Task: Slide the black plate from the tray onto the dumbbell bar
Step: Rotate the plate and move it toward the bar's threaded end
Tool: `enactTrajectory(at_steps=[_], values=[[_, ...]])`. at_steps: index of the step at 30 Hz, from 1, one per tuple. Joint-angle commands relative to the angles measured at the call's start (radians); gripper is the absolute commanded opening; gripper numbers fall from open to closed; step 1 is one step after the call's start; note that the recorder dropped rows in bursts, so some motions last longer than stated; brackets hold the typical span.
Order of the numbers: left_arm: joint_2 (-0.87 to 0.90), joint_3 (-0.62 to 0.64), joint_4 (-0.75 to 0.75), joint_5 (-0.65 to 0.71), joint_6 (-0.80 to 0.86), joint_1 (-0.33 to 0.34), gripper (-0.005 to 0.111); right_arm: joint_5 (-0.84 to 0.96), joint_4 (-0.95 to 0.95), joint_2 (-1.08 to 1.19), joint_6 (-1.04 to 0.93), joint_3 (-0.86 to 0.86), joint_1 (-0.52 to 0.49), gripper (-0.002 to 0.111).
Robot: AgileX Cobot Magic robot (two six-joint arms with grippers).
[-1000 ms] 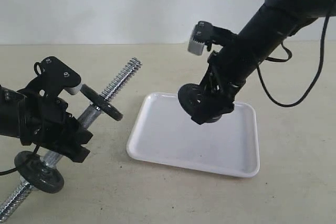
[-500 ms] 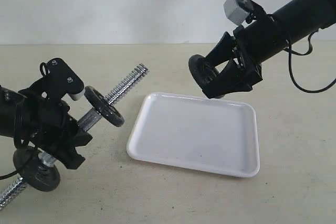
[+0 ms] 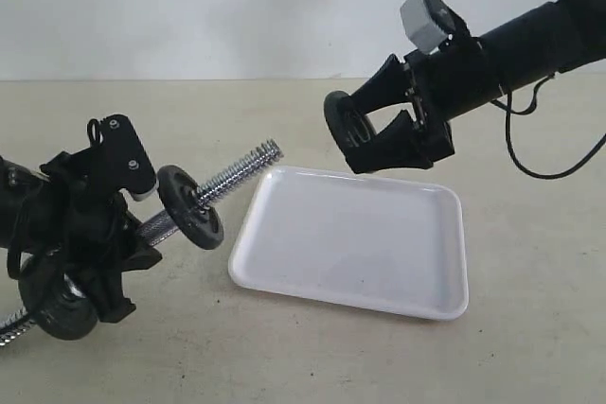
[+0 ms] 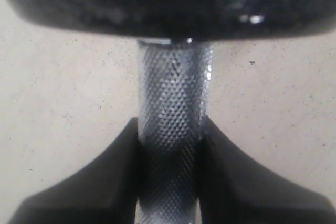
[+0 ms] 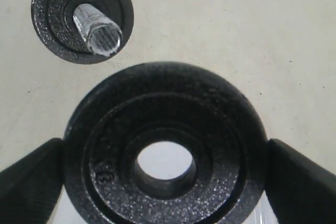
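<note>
Clamping the right pincer [image 3: 365, 131] across the rim of the black plate [image 3: 339, 122], holding it on edge in the upper middle of the exterior frame, lifted clear of the tray [image 3: 284, 286] and hovering above its far rim, well apart from the bar. Clamping the left pincer [image 4: 170, 182] on the knurled middle of the dumbbell bar [image 3: 237, 175] at the left of the frame, tilting its threaded end up toward the tray, carrying one disc [image 3: 189, 207] just beyond the pincer and another [image 3: 57, 300] at the lower left near the bench [image 3: 530, 347]. Probably lining up hole and bar tip now. In the right wrist view, seeing the tip in the upper left while the hole sits at lower centre, so not yet aligning. Risking, from here, butting the plate's face against the tip, or snagging the hole's edge on the coarse threads if approaching at an angle. Risking also twisting the plate out of a rim-only hold, or levering the tilted bar in the left pincer's grasp through a hard push.
</note>
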Motion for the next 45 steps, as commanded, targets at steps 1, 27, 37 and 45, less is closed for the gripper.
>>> enactTrajectory(at_steps=[1,27,37,45], values=[[-0.052,-0.033,0.022,-0.129,0.008,0.003,0.004,0.032,0.152,-0.015,-0.111,0.037,-0.005,0.000],[-0.023,-0.033,0.218,-0.240,0.010,0.005,0.004,0.032,0.215,-0.018,-0.149,0.075,0.103,0.000],[0.056,-0.033,0.202,-0.284,0.003,0.027,0.004,0.032,0.211,-0.028,-0.099,0.075,0.103,0.000],[0.056,-0.033,0.202,-0.308,-0.034,0.027,0.004,0.032,0.211,-0.029,-0.099,0.075,0.103,0.000]])
